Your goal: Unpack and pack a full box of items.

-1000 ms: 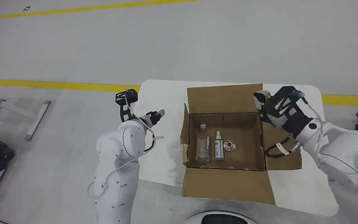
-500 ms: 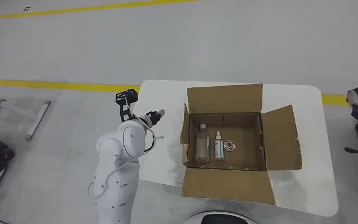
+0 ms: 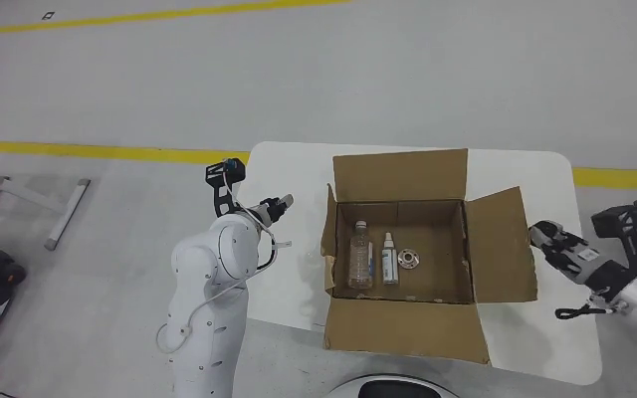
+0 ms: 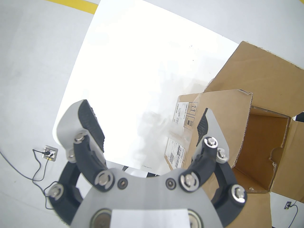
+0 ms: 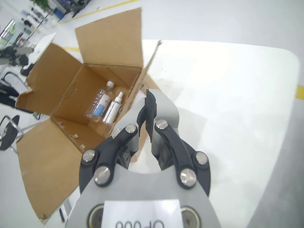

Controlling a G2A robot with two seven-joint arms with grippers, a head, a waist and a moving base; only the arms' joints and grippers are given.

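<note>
Top view: cardboard box [image 3: 398, 175] stands open at mid-table, all four flaps splayed outward. On the box floor, toward its left wall, three items lie side by side: a clear plastic bottle [image 3: 360, 257] on its side nearest that wall, a small white spray bottle [image 3: 389, 259] just beside it, and a round metallic piece [image 3: 408, 261] next to that. The rest of the box floor is bare cardboard. The white table [image 3: 289, 179] has rounded corners. Left gripper [image 3: 282, 203] sits over the table's left part, apart from the box; in the left wrist view [image 4: 144, 112] the fingers are spread wide with nothing between them. Right gripper [image 3: 542, 234] sits just beside the outer edge of the right flap; contact is not discernible. In the right wrist view [image 5: 147, 103] the pads are pressed together, empty.
</note>
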